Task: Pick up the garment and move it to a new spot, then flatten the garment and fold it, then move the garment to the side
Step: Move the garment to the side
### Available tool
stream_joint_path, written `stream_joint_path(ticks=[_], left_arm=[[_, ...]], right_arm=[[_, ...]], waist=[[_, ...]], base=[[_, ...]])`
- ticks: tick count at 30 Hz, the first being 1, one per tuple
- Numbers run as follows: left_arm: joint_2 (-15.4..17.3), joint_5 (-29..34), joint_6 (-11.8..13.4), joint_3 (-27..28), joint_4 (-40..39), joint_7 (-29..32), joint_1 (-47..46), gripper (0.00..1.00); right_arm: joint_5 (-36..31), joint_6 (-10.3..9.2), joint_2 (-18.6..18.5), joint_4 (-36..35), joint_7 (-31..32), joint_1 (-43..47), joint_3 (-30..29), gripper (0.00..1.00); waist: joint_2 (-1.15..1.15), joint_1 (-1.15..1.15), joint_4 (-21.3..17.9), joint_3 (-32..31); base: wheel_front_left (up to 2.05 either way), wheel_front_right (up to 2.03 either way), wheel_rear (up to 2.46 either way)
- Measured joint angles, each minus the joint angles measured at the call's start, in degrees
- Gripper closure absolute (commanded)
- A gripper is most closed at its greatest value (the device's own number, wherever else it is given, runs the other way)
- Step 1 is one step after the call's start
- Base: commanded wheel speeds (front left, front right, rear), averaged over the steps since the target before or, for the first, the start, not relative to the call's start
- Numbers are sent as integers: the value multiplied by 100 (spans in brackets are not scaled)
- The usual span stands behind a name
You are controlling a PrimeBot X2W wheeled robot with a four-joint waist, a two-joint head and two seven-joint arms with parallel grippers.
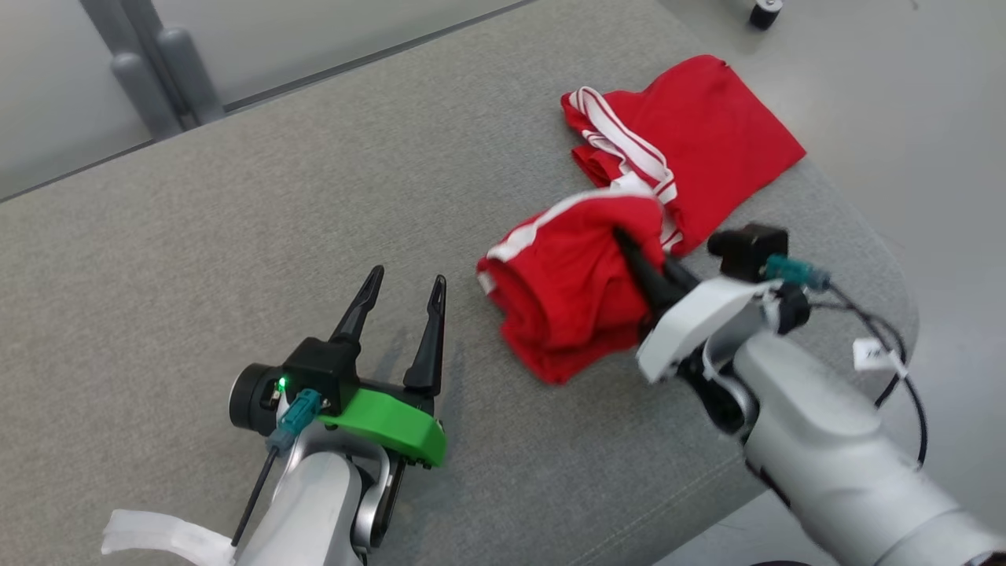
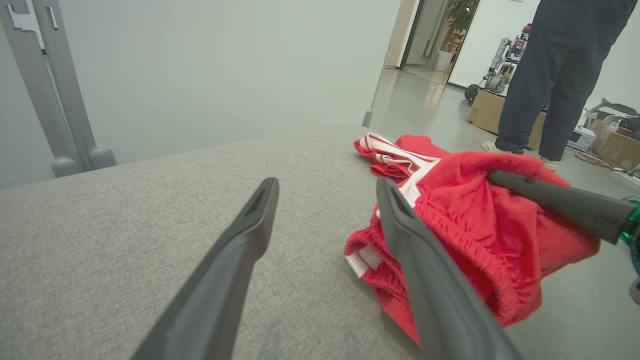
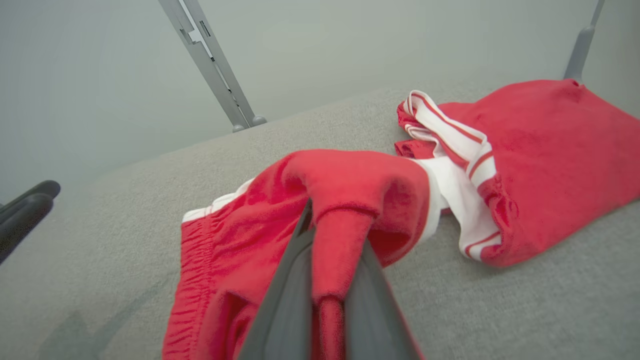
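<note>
The garment [image 1: 676, 157] is a pair of red shorts with white stripes, lying rumpled on the right part of the grey padded table [image 1: 236, 236]. My right gripper [image 1: 625, 240] is shut on a raised fold of its near half, and red cloth [image 3: 340, 220] bulges between the two dark fingers [image 3: 287, 300]. The garment's far half [image 3: 550, 150] lies flat near the table's right edge. My left gripper [image 1: 405, 283] stands open just left of the garment, nothing between its fingers [image 2: 235, 260]; the garment [image 2: 475, 235] and the right gripper's finger [image 2: 560, 200] lie to its right.
The table's rounded right edge [image 1: 880, 259] drops to the floor close to the garment. Grey frame posts [image 1: 157, 71] stand behind the table's far left. A person's legs [image 2: 555, 75], cardboard boxes [image 2: 487, 107] and other equipment stand on the floor beyond.
</note>
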Motion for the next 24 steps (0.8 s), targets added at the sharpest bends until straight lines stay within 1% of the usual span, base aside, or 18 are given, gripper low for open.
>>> stream_joint_path(ticks=[2, 5, 6, 7, 10, 11, 14, 17, 18, 19, 20, 24], left_arm=[[-1, 74, -7, 21, -41, 0, -44, 0], [2, 198, -25, 27, -100, 0, -90, 0], [1, 222, -33, 31, -114, 0, -128, 0], [2, 246, -48, 32, -145, 0, -182, 0], [4, 282, -51, 12, -164, 0, -227, 0], [4, 282, -51, 12, -164, 0, -227, 0], [3, 326, -51, 26, -163, 0, -288, 0], [4, 377, -51, 65, -160, 0, -309, 0], [4, 383, -51, 91, -158, -1, -310, 0], [5, 404, -51, 114, -156, 0, -310, 0], [5, 415, -51, 151, -156, 0, -309, 0], [11, 425, -31, 292, -159, 0, -296, 0]], right_arm=[[-30, 1, -165, 135, -1, -440, -55, 100], [-157, 1, -516, 566, -5, -998, -214, 100], [-192, 1, -644, 751, -5, -1137, -285, 100], [-288, 1, -904, 1149, -5, -1377, -407, 100], [-463, 2, -1233, 1753, -4, -1658, -557, 100], [-463, 2, -1233, 1753, -4, -1658, -557, 100], [-646, 2, -1513, 2229, -4, -1905, -751, 100], [-883, 2, -1736, 2544, -4, -2103, -926, 100], [-991, 3, -1795, 2620, -4, -2140, -950, 95], [-1061, 3, -1845, 2697, -4, -2170, -1005, 58], [-1162, 3, -1902, 2762, -4, -2208, -1053, 0], [-1695, 5, -2227, 3051, -4, -2400, -1377, 0]], waist=[[0, 0, 127, 73], [0, 0, 357, 217], [0, 0, 442, 274], [0, 0, 619, 390], [0, 0, 880, 553], [0, 0, 880, 553], [0, 0, 1130, 713], [0, 0, 1366, 862], [0, 0, 1442, 909], [0, 0, 1513, 952], [0, 0, 1579, 993], [0, 0, 1795, 1143]], base=[[0, 0, 0], [0, 0, 0], [0, 0, 0], [0, 0, 0], [0, 0, 0], [0, 0, 0], [0, 0, 0], [0, 0, 0], [0, 0, 0], [0, 0, 0], [0, 0, 0], [0, 0, 0]])
